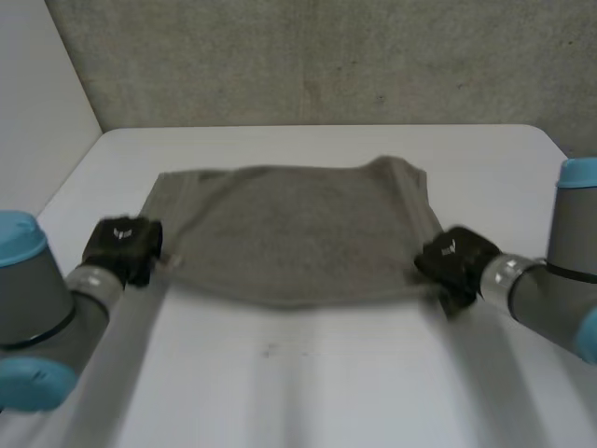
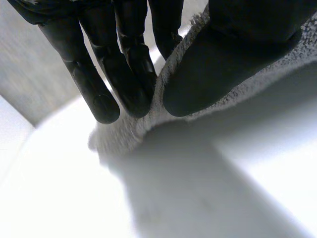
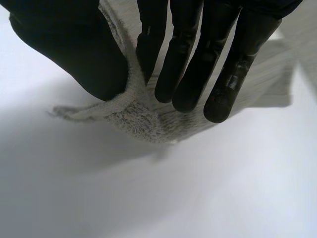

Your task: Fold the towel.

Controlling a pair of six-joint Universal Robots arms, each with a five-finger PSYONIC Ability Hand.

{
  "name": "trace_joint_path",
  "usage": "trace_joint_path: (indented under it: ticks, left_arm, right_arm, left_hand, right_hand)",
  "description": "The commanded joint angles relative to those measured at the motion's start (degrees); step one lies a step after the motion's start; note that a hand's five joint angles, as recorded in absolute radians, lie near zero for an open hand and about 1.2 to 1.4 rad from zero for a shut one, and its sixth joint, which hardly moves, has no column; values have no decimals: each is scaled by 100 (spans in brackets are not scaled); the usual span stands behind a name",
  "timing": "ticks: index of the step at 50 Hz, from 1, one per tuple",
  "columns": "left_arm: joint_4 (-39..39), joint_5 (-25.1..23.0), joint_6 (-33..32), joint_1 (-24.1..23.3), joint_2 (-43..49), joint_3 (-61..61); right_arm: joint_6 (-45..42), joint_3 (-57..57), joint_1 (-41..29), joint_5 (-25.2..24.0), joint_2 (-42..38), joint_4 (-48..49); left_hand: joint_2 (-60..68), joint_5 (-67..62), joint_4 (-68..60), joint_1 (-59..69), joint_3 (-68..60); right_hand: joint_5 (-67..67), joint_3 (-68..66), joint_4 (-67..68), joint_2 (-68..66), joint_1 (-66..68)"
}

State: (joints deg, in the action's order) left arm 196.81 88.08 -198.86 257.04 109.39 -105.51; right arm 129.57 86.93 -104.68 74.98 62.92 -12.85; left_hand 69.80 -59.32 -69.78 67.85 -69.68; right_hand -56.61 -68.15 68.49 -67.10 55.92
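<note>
The left robot hand (image 1: 121, 247) and right robot hand (image 1: 452, 261) each pinch a near corner of the grey towel (image 1: 298, 233) over the tabletop (image 1: 308, 373).

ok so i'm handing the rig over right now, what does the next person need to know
Left hand: shut on the towel, pinching its near left corner between thumb and straight fingers.
Right hand: shut on the towel, pinching its near right corner the same way.
Towel: spread across the middle of the white table, with the near edge raised a little off the surface and the far edge lying flat.
Done: both near corners are gripped.
Left: no fold is made yet. The likely next move is to carry the near edge over to the far edge, lay it down and release.
</note>
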Motion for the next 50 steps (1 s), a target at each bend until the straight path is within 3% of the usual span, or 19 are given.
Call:
trace_joint_path:
  ticks: [1, 2, 5, 9, 12, 14, 15, 17, 22, 29, 30, 31, 32, 33, 50]
  left_arm:
    - [-2984, 525, -162, 285, -1856, -636]
    - [-3338, 561, -145, 338, -2164, -663]
    - [-3386, 526, -136, 347, -2413, -655]
    - [-2939, 429, -153, 391, -2642, -445]
    - [-2726, 420, -153, 391, -2589, -294]
    - [-2280, 473, -188, 409, -1864, 116]
    - [-2278, 473, -188, 409, -1860, 119]
    - [-2182, 526, -206, 409, -1438, 374]
    - [-2138, 815, -180, 409, -709, 734]
    - [-2094, 851, -162, 339, -673, 620]
    - [-2085, 851, -145, 321, -699, 576]
    - [-2085, 851, -144, 321, -699, 576]
    - [-2085, 842, -144, 312, -734, 524]
    - [-2085, 842, -144, 312, -735, 523]
    - [-1874, 615, -127, 206, -822, 128]
  right_arm:
    - [-283, 833, 141, -167, 1377, -1788]
    - [-353, 886, 150, -238, 1737, -2009]
    - [-459, 782, 168, -396, 2214, -2003]
    - [-398, 458, 159, -458, 2330, -1574]
    - [-389, 150, 159, -318, 2007, -951]
    - [-477, -227, 168, 15, 1305, -580]
    - [-477, -229, 168, 16, 1302, -579]
    - [-556, -649, 89, 532, 794, -596]
    - [-548, -713, 97, 956, 528, -622]
    - [-276, -423, 168, 729, 528, -605]
    - [-92, -379, 168, 685, 528, -614]
    - [-90, -379, 168, 684, 528, -614]
    - [127, -353, 176, 676, 528, -631]
    - [338, -344, 203, 658, 519, -631]
    - [1044, 535, 519, 43, 748, -332]
  left_hand:
    - [1020, -1068, -1022, 1215, -1032]
    - [1020, -1068, -1022, 1215, -1032]
    - [1020, -1068, -1022, 1215, -1032]
    - [1020, -1068, -1022, 1215, -1032]
    - [1020, -1068, -1022, 1215, -1032]
    - [1020, -1068, -1022, 1215, -1032]
    - [1020, -1068, -1022, 1215, -1032]
    - [1020, -1068, -1022, 1215, -1032]
    - [1020, -1068, -1022, 1215, -1032]
    - [1020, -1068, -1022, 1215, -1032]
    - [1020, -1068, -1022, 1215, -1032]
    - [1020, -1068, -1022, 1215, -1032]
    - [1020, -1068, -1022, 1215, -1032]
    - [1020, -1068, -1022, 1215, -1032]
    - [1020, -1068, -1022, 1215, -1032]
  right_hand:
    - [-1339, -1185, 1151, -1290, 2408]
    - [-1339, -1185, 1151, -1290, 2408]
    - [-1339, -1185, 1151, -1290, 2408]
    - [-1339, -1185, 1151, -1290, 2408]
    - [-1339, -1185, 1151, -1290, 2408]
    - [-1339, -1185, 1151, -1290, 2408]
    - [-1339, -1185, 1151, -1290, 2408]
    - [-1339, -1185, 1151, -1290, 2408]
    - [-1339, -1185, 1151, -1290, 2408]
    - [-1339, -1185, 1151, -1290, 2408]
    - [-129, 25, -59, -80, 1199]
    - [-117, 37, -71, -68, 1186]
    - [1582, 1736, -1770, 1631, -512]
    - [1782, 1936, -1970, 1831, -712]
    - [2104, 2258, -2292, 2152, -1034]
